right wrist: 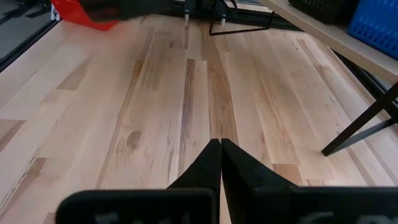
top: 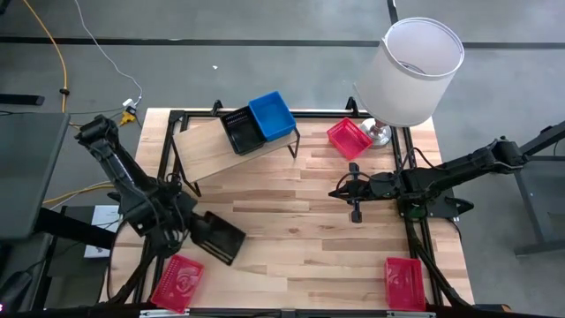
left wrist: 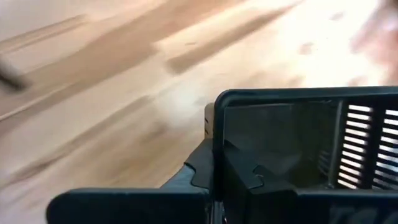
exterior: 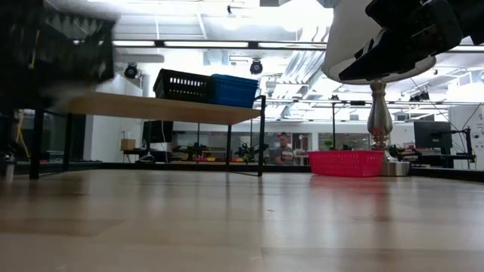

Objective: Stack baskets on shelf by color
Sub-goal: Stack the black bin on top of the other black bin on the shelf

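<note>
No readable text. Left gripper [top: 190, 225] clamps a ribbed black basket [top: 217, 236]'s rim. Right gripper [top: 355, 215] closed, empty, above the striped wood table [top: 291, 238].

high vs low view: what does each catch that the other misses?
Only the high view: two red baskets at the near table edge, one at the left and one at the right.

Only the low view: the room behind, with a person far off.

Both: the shelf carrying a black basket and a blue basket, the red basket by the lamp, the lamp, and the left gripper's black basket.
</note>
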Tool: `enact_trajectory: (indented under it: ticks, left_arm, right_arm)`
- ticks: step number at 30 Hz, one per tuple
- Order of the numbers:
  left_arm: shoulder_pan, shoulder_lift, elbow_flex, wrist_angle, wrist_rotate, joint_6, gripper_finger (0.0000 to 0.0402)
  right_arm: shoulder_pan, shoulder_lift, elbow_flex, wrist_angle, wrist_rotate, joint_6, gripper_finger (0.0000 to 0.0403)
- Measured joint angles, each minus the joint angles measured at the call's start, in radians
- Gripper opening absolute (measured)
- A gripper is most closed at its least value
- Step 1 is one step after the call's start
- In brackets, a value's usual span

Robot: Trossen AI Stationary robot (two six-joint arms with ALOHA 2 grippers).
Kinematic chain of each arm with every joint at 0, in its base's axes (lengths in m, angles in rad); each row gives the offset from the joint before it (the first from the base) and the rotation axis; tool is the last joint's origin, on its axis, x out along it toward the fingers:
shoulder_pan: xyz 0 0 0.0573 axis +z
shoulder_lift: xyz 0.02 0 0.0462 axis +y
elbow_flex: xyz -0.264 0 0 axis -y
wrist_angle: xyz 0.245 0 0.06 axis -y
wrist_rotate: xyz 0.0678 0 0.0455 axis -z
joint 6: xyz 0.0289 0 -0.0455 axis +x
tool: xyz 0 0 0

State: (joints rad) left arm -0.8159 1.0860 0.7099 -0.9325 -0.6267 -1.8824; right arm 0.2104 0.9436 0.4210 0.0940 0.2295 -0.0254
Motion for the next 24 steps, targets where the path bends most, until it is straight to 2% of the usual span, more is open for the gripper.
enact_trajectory:
  ticks: [6, 16, 21, 24]
  left_arm:
    - [0.196, 0.024, 0.147, 0.157, -0.014, 0.439, 0.0001]
    - [0.544, 0.029, 0.526, 0.19, -0.098, 1.242, 0.0]
    - [0.716, 0.028, 0.603, 0.186, -0.145, 1.557, 0.0]
    - [0.824, 0.028, 0.61, 0.183, -0.128, 1.683, 0.0]
  right_arm:
    - [0.0, 0.0, 0.0, 0.0, 0.0, 0.0, 0.0]
    - [0.0, 0.0, 0.0, 0.0, 0.0, 0.003, 0.0]
    - [0.0, 0.0, 0.0, 0.0, 0.0, 0.003, 0.0]
    - [0.0, 0.0, 0.0, 0.0, 0.0, 0.003, 0.0]
